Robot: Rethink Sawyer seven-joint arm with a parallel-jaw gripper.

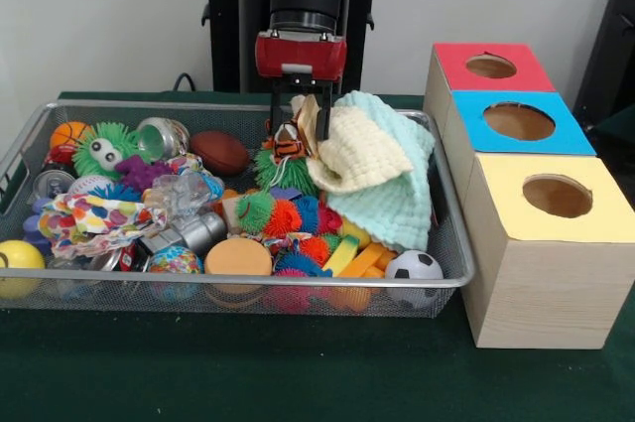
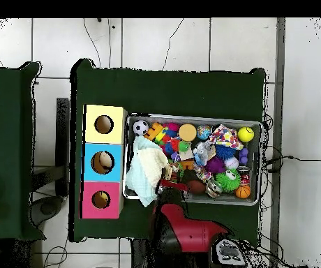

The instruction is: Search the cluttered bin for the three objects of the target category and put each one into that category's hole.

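My gripper (image 1: 300,116) (image 2: 169,183) hangs low over the back of the wire bin (image 1: 238,283) (image 2: 191,117). It looks open at a small light-wood block at the edge of a cream knitted cloth (image 1: 359,154) (image 2: 151,166). That cloth drapes over a mint cloth (image 1: 402,209) (image 2: 139,185) at the bin's end nearest the boxes. A small tiger toy (image 1: 288,144) sits just under the fingers. A patterned cloth (image 1: 89,218) lies at the bin's other end. Beside the bin stand three boxes with holes: red (image 1: 491,67) (image 2: 100,199), blue (image 1: 518,122) (image 2: 102,162) and yellow (image 1: 556,196) (image 2: 104,124).
The bin is packed with toys: a brown football (image 1: 219,152), a soccer ball (image 1: 414,266), a green fuzzy ball with eyes (image 1: 104,151), a yellow ball (image 1: 18,261), several spiky balls (image 1: 283,215), a metal can (image 1: 198,231) and an orange disc (image 1: 238,256).
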